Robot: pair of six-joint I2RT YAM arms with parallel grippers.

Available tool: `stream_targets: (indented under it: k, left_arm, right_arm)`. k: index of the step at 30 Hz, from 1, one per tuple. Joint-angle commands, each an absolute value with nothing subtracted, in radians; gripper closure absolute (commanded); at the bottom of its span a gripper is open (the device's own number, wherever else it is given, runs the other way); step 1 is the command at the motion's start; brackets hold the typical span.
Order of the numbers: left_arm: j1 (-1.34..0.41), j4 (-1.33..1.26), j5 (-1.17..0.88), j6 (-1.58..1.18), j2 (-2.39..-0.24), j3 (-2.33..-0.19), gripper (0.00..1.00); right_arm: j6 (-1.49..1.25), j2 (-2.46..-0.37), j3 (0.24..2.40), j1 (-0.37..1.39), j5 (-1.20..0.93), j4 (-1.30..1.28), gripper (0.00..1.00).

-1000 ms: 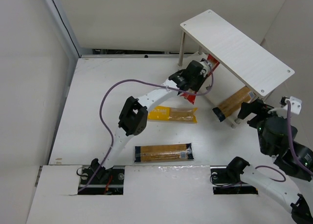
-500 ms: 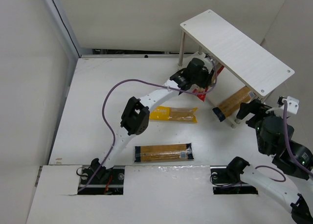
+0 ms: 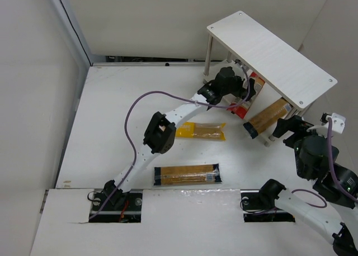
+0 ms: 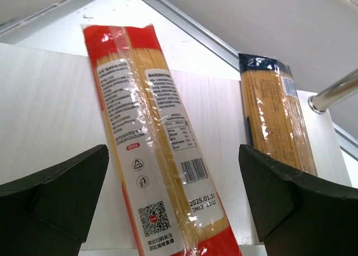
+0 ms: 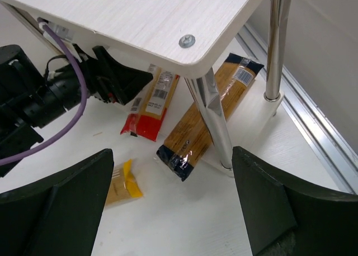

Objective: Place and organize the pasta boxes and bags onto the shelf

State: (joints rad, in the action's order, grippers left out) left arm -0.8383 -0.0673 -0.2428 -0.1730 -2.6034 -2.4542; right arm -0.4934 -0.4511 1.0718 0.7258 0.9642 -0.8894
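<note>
A red-ended pasta pack (image 4: pixel 151 138) lies on the shelf's pale lower board (image 4: pixel 45 116), its near end over the board's edge. My left gripper (image 4: pixel 173 211) stands wide open around that end, neither finger touching it. From above, the left gripper (image 3: pixel 246 91) reaches under the shelf's top board (image 3: pixel 268 49), the red-ended pack (image 3: pixel 250 98) just beyond it. A navy-ended pack (image 3: pixel 267 117) lies beside it, also under the top board. A yellow pack (image 3: pixel 201 131) and another navy-ended pack (image 3: pixel 187 174) lie on the table. My right gripper (image 5: pixel 173 211) hovers open and empty before the shelf's near corner.
A chrome shelf leg (image 5: pixel 215 122) stands close in front of the right gripper, beside the navy-ended pack (image 5: pixel 207 122). The left arm's purple cable (image 3: pixel 131 113) loops over the table. A wall rail (image 5: pixel 313 127) runs behind the shelf.
The left gripper carried the red-ended pack to the right, under the shelf's top board, then opened and let it go. The right arm barely shifted.
</note>
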Motion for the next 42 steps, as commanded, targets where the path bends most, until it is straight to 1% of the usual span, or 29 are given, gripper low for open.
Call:
stream_targets:
  k: [1, 5, 7, 9, 10, 11, 12, 14, 15, 16, 17, 18, 19, 21, 22, 23, 25, 26, 28, 29, 31, 32, 33, 35, 36, 37, 39, 42]
  left_arm:
    - [-0.841, -0.13, -0.183, -0.173, -2.485, -2.45, 0.0]
    - [-0.841, -0.095, -0.158, -0.154, -2.436, -2.398, 0.0]
    - [-0.841, -0.051, -0.131, -0.153, -2.399, -2.398, 0.0]
    - [-0.832, -0.003, -0.109, -0.134, -2.356, -2.373, 0.0]
    - [-0.831, 0.017, -0.098, -0.133, -2.326, -2.344, 0.0]
    - [-0.819, 0.029, -0.083, -0.133, -2.242, -2.297, 0.0]
    - [-0.804, 0.02, -0.06, -0.133, -2.191, -2.158, 0.0]
    - [-0.784, -0.018, -0.051, -0.165, -2.082, -1.986, 0.0]
    - [-0.767, -0.067, -0.051, -0.184, -1.966, -1.898, 0.0]
    - [-0.731, -0.087, -0.061, -0.207, -1.909, -1.724, 0.0]
    - [-0.712, -0.106, -0.061, -0.231, -1.852, -1.639, 0.0]
    - [-0.694, -0.147, -0.061, -0.27, -1.738, -1.556, 0.0]
    - [-0.665, -0.167, -0.048, -0.288, -1.68, -1.393, 0.0]
    - [-0.653, -0.178, -0.002, -0.301, -1.574, -1.252, 0.0]
    - [-0.653, -0.178, 0.033, -0.301, -1.484, -1.193, 0.0]
    - [-0.653, -0.164, 0.081, -0.336, -1.445, -1.093, 0.0]
    - [-0.653, -0.191, 0.065, -0.36, -1.369, -1.019, 0.0]
    - [-0.653, -0.208, 0.005, -0.36, -1.368, -0.996, 0.0]
    - [-0.653, -0.222, -0.072, -0.371, -1.399, -1.014, 0.0]
    - [-0.676, -0.222, -0.153, -0.362, -1.476, -1.085, 0.0]
    - [-0.699, -0.193, -0.24, -0.324, -1.581, -1.179, 0.0]
    - [-0.71, -0.184, -0.282, -0.324, -1.683, -1.222, 0.04]
    - [-0.719, -0.184, -0.348, -0.313, -1.733, -1.299, 0.11]
    - [-0.719, -0.205, -0.414, -0.313, -1.82, -1.354, 0.17]
    - [-0.719, -0.206, -0.484, -0.313, -1.897, -1.409, 0.22]
    - [-0.719, -0.215, -0.517, -0.313, -1.929, -1.439, 0.27]
    - [-0.73, -0.23, -0.557, -0.313, -2.012, -1.489, 0.3]
    - [-0.75, -0.274, -0.597, -0.34, -2.081, -1.575, 0.31]
  right_arm:
    - [-0.497, -0.446, 1.066, 0.721, 0.989, -0.871, 0.1]
    - [-0.497, -0.471, 1.066, 0.721, 0.989, -0.871, 0.1]
    - [-0.45, -0.492, 1.066, 0.721, 0.973, -0.845, 0.05]
    - [-0.37, -0.515, 1.066, 0.721, 0.924, -0.81, 0.02]
    - [-0.329, -0.529, 1.066, 0.721, 0.852, -0.79, 0.0]
    - [-0.289, -0.561, 1.066, 0.721, 0.818, -0.77, 0.0]
    - [-0.235, -0.577, 1.066, 0.721, 0.789, -0.744, 0.0]
    - [-0.209, -0.609, 1.066, 0.721, 0.755, -0.733, 0.0]
    - [-0.209, -0.641, 1.066, 0.721, 0.743, -0.733, 0.0]
    - [-0.209, -0.658, 1.066, 0.721, 0.742, -0.733, 0.0]
    - [-0.209, -0.676, 1.066, 0.721, 0.718, -0.733, 0.0]
    - [-0.209, -0.707, 1.057, 0.721, 0.703, -0.733, 0.0]
    - [-0.219, -0.721, 1.048, 0.721, 0.69, -0.723, 0.0]
    - [-0.219, -0.75, 1.026, 0.721, 0.652, -0.698, 0.0]
    - [-0.228, -0.785, 1.017, 0.721, 0.652, -0.689, 0.0]
    - [-0.229, -0.805, 1.017, 0.721, 0.652, -0.689, 0.0]
    - [-0.259, -0.871, 1.021, 0.712, 0.666, -0.689, 0.0]
    - [-0.32, -0.89, 1.035, 0.712, 0.685, -0.728, 0.0]
    - [-0.389, -0.9, 1.069, 0.712, 0.78, -0.782, 0.0]
    - [-0.463, -0.9, 1.078, 0.712, 0.813, -0.837, 0.0]
    - [-0.517, -0.868, 1.088, 0.712, 0.867, -0.873, 0.0]
    - [-0.526, -0.821, 1.088, 0.712, 0.867, -0.873, 0.0]
    - [-0.526, -0.795, 1.074, 0.712, 0.867, -0.873, 0.0]
    - [-0.526, -0.747, 1.065, 0.712, 0.867, -0.873, 0.0]
    - [-0.526, -0.703, 1.065, 0.712, 0.867, -0.891, 0.0]
    - [-0.526, -0.686, 1.065, 0.712, 0.867, -0.902, 0.0]
    - [-0.526, -0.649, 1.065, 0.712, 0.881, -0.925, 0.0]
    - [-0.526, -0.63, 1.074, 0.712, 0.9, -0.934, 0.0]
